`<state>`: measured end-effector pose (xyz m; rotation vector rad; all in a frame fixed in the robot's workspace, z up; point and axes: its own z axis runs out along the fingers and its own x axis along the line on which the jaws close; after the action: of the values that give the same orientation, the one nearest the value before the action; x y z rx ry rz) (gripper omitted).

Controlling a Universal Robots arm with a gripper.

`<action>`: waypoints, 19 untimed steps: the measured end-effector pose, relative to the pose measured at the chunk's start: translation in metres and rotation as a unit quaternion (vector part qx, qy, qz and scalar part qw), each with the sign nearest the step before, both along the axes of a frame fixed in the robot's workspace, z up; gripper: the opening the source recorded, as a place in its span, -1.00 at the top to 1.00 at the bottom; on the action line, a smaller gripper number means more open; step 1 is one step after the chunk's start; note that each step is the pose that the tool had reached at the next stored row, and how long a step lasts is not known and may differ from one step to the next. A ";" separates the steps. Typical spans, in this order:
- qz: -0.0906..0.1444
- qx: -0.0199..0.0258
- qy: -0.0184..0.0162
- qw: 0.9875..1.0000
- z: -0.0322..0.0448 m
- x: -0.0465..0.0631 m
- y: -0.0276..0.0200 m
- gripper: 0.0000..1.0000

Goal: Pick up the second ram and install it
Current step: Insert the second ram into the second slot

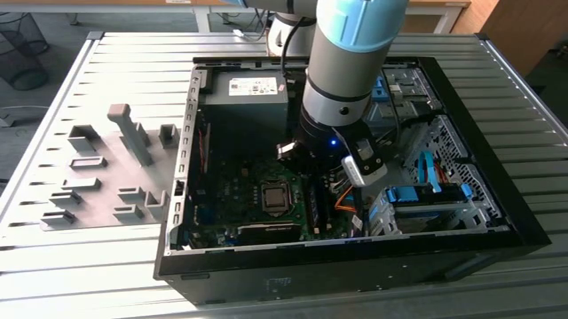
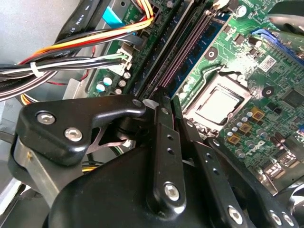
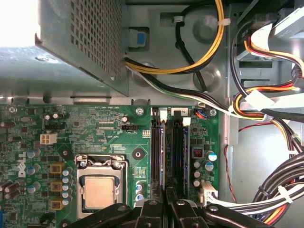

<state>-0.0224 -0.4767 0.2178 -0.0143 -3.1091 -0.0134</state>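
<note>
My gripper (image 3: 166, 202) is down inside the open computer case (image 1: 497, 229), over the memory slots beside the processor socket (image 3: 98, 190). Its two black fingers (image 2: 164, 142) are drawn close together, most likely on something thin. Their tips sit partway along the slots. A thin dark green ram stick (image 3: 175, 152) stands seated in a slot in line with the fingertips, next to an empty slot (image 3: 157, 152). In the second wrist view the ram stick (image 2: 159, 42) runs away from the fingers. I cannot tell whether the tips touch it.
Bundles of coloured cables (image 3: 266, 118) hang close beside the slots. The power supply box (image 1: 251, 93) fills the far end of the case, and blue drive brackets (image 1: 417, 195) sit on the exterior view's right. A grey fixture plate with upright blocks (image 1: 133, 136) lies outside the case.
</note>
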 end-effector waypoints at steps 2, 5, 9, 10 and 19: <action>0.000 0.000 0.000 1.000 0.0000 0.000 0.0000 0.72; 0.000 0.000 0.000 1.000 -0.0002 0.001 -0.0002 0.72; 0.000 0.000 0.000 1.000 -0.0005 0.001 -0.0016 0.72; 0.000 0.000 0.000 1.000 -0.0007 0.001 -0.0018 0.72; 0.001 0.000 0.001 1.000 -0.0017 0.001 -0.0013 0.72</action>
<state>-0.0216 -0.4779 0.2161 -0.0121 -3.1072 -0.0143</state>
